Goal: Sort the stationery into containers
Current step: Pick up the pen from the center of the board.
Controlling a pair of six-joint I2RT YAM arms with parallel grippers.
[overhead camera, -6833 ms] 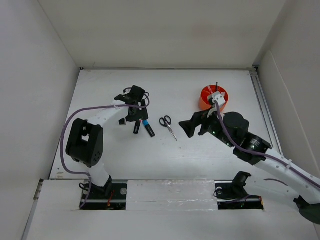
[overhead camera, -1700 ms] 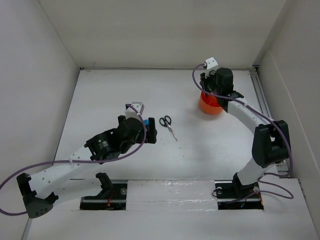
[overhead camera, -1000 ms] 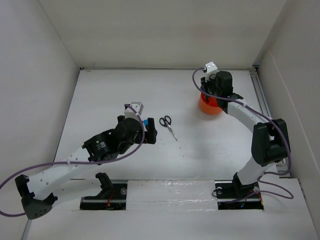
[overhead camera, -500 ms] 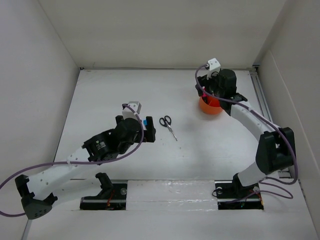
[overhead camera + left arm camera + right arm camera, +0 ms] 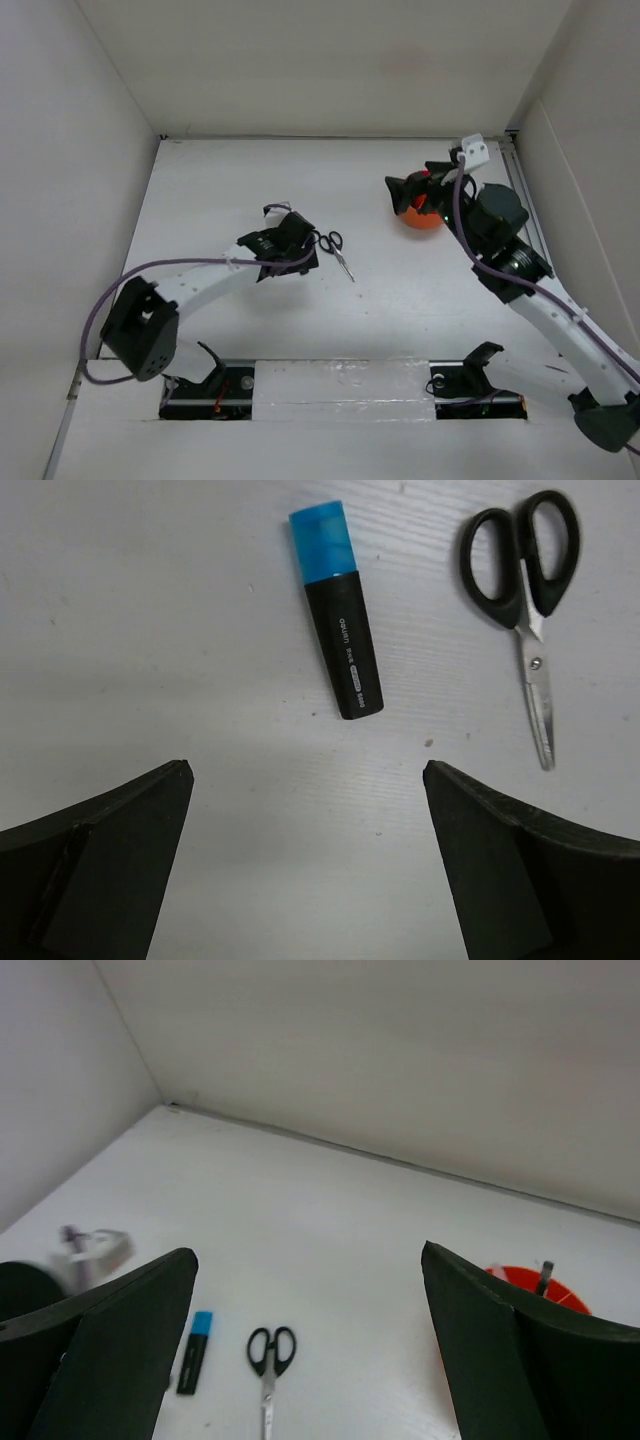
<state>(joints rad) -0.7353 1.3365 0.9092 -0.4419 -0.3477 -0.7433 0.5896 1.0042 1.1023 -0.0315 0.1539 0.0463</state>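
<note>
A black highlighter with a blue cap (image 5: 337, 650) lies on the white table, with black-handled scissors (image 5: 525, 580) to its right. My left gripper (image 5: 305, 772) hovers open just short of the highlighter, nothing between its fingers. From above, the left gripper (image 5: 292, 252) hides the highlighter; the scissors (image 5: 337, 250) lie just to its right. The orange container (image 5: 425, 220) stands at the back right, partly behind my open, empty right gripper (image 5: 405, 192). The right wrist view shows the right gripper (image 5: 308, 1255), highlighter (image 5: 193, 1353), scissors (image 5: 268, 1360) and the container (image 5: 545, 1290) with a dark pen (image 5: 543, 1278) standing in it.
White walls close in the table at the back and on both sides. A metal rail (image 5: 525, 210) runs along the right edge beside the container. The left arm's cable (image 5: 170, 265) loops over the near-left part of the table.
My right gripper stayed wide open and drew back from over the container, now facing left across the table. The left arm changed pose; its open gripper stays over the highlighter.
</note>
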